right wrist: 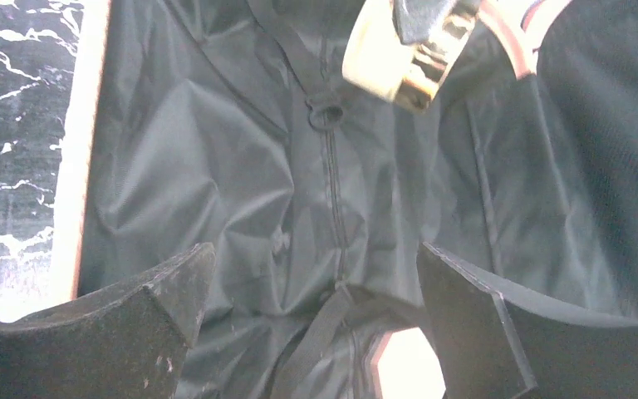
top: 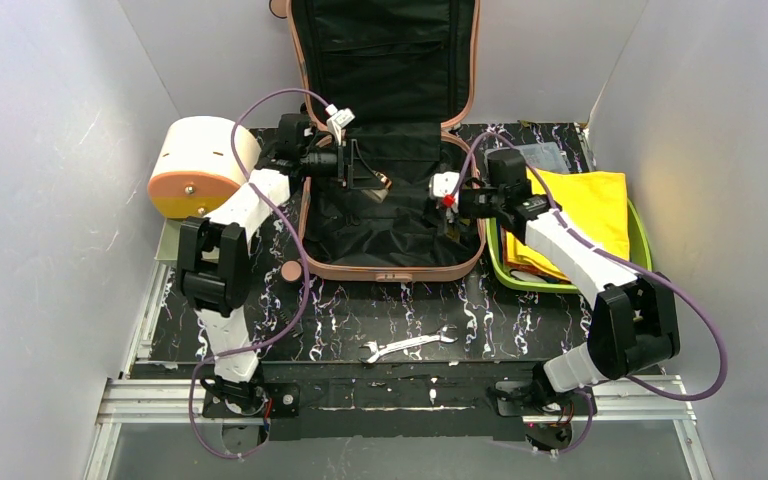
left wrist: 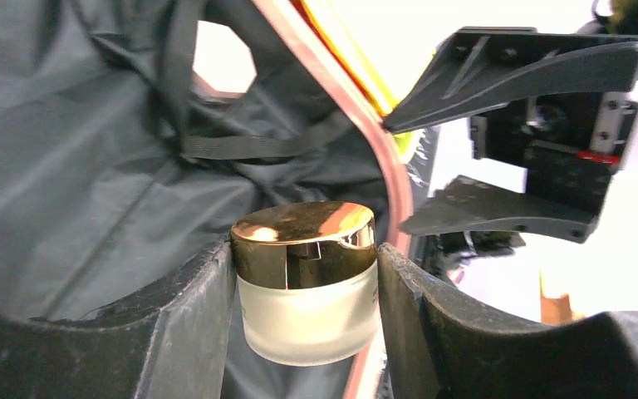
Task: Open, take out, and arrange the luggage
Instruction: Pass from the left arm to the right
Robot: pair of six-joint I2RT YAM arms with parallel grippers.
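We see the left gripper point(top: 365, 167) clamped on a gold-lidded frosted jar point(left wrist: 306, 283) over the open luggage point(top: 390, 225), and the right gripper point(right wrist: 314, 258) spread wide opposite. Below them is the black marbled table point(top: 340, 310), with white walls point(top: 50, 150) around.

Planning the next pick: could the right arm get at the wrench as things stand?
Probably yes. The right gripper is open and empty, and the wrench lies uncovered on the table on the near side of the luggage, with nothing beside it.
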